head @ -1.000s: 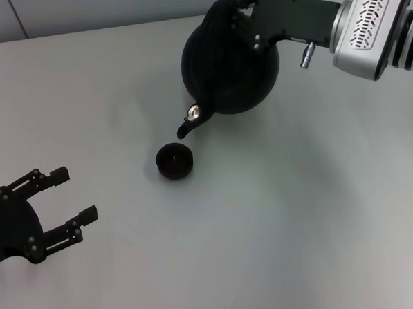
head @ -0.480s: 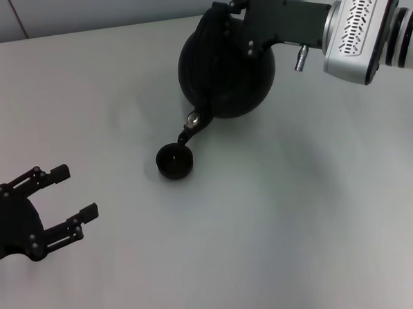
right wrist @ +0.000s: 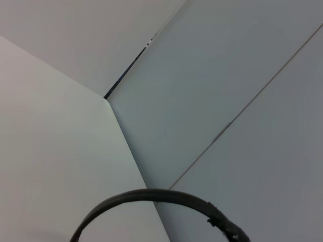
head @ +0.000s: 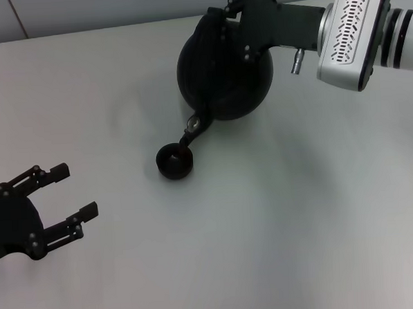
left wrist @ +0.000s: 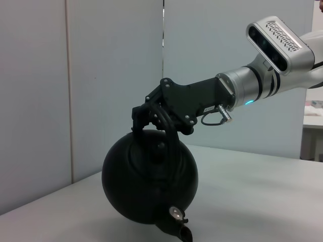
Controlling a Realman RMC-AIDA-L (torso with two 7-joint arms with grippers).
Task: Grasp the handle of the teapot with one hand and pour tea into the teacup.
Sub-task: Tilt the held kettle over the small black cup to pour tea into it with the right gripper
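Note:
The round matte black teapot (head: 223, 74) hangs tilted above the table at the back. Its spout (head: 193, 129) points down and reaches just over the rim of the tiny black teacup (head: 173, 161). My right gripper (head: 226, 18) is shut on the arched black handle (left wrist: 170, 132) over the pot's top. The left wrist view shows the teapot (left wrist: 150, 184) tipped forward under the right gripper (left wrist: 146, 115); the teacup is out of that view. A dark arc of the handle (right wrist: 151, 193) crosses the right wrist view. My left gripper (head: 77, 191) is open and empty at the front left.
The grey table (head: 299, 212) carries only the teacup. The right arm's silver-white forearm (head: 356, 32) reaches in from the back right. Grey wall panels (left wrist: 111, 75) stand behind the table.
The right gripper has shifted slightly left and tipped the teapot further. The spout has dropped from beside the cup to its rim. The left gripper has not moved.

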